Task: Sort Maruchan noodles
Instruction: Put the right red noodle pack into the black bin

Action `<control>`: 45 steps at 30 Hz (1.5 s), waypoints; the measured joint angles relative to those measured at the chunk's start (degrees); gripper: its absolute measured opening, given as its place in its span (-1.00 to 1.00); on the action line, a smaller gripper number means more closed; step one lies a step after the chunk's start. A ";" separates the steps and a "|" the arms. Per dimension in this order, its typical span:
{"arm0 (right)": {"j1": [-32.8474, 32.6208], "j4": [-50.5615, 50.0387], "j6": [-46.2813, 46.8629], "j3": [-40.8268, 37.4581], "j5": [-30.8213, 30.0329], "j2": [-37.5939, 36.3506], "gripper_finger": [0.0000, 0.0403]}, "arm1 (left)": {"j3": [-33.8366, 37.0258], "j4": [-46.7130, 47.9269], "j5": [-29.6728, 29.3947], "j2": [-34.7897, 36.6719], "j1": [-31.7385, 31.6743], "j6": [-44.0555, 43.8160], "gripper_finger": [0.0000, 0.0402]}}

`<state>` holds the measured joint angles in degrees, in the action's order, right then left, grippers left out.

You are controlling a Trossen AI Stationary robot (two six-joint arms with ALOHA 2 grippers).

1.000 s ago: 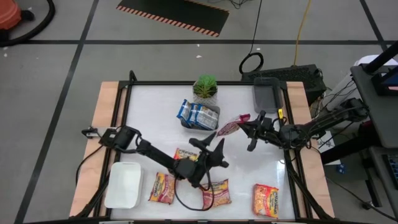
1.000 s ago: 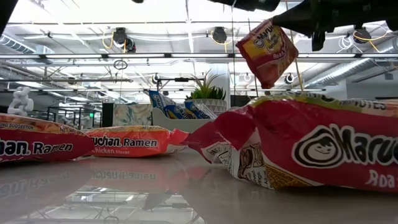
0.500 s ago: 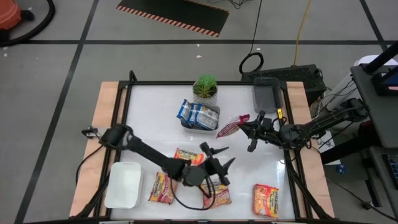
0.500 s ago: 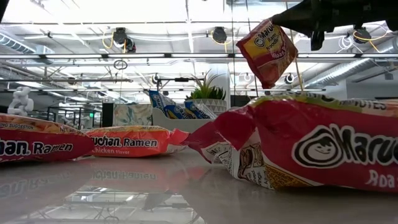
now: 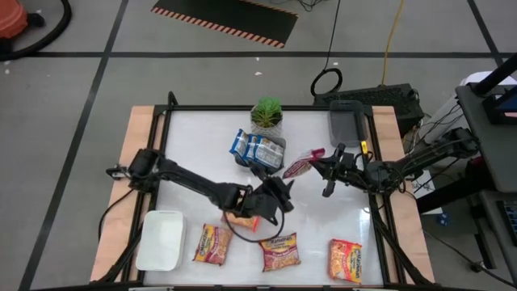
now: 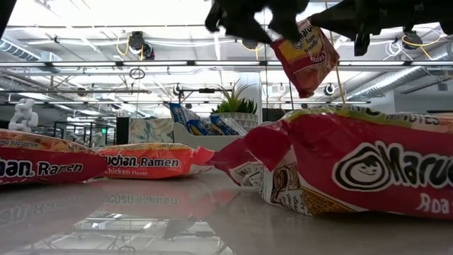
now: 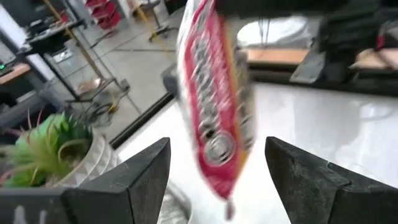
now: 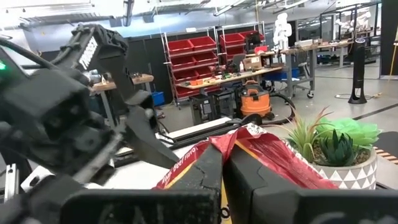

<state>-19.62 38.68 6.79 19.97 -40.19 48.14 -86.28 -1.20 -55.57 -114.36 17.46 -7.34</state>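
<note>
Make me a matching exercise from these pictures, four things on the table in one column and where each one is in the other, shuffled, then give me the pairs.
Things:
1. pink-red plastic noodle packet
2. blue-white plastic noodle packets
3. white rectangular tray
4. green potted plant

Places:
A. at the table's far edge
B. hanging from the shut right gripper, with the open left gripper near it
C. at the table's near left corner
D. in the grey tray just in front of the plant

Pairs: 1-B, 2-D, 3-C, 4-A

A workshop: red parts bins [image 8: 217, 46] on steel shelving, an orange shop vacuum [image 8: 256, 101], workbenches [image 8: 323, 45].
</note>
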 joint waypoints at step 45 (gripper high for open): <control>0.00 -2.09 -3.89 0.00 2.25 -0.15 -0.99 | 2.78 -2.63 19.09 0.12 -7.03 8.25 -0.39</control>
<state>-19.62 36.59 2.90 19.97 -37.94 47.99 -83.50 -3.83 -36.48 -114.24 10.43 0.91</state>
